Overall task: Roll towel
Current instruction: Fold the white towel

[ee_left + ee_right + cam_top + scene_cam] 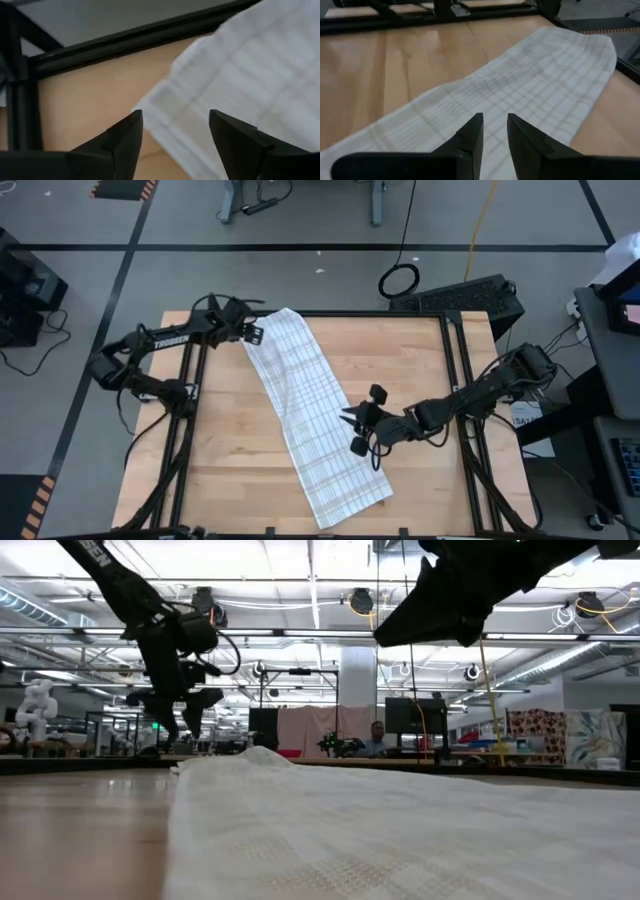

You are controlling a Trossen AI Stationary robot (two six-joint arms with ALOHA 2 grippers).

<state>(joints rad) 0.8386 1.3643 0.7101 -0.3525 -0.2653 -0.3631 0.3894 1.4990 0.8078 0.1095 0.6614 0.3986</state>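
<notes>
The towel (305, 410), white with fine dark check lines, lies flat as one long strip running from the table's far left to its near right. It fills the foreground of the low view (400, 830). My left gripper (252, 332) hangs open just left of the towel's far end (260, 60), above the wood and clear of the cloth (185, 720). My right gripper (350, 420) hovers well above the towel's middle (530, 85), near its right edge. Its fingers are a narrow gap apart with nothing between them (495, 132).
Black frame rails (370, 313) border the wooden table on its far, left and right sides. Bare wood lies to the left (230, 440) and right (420, 350) of the towel. A black keyboard-like unit (470, 295) sits beyond the far right corner.
</notes>
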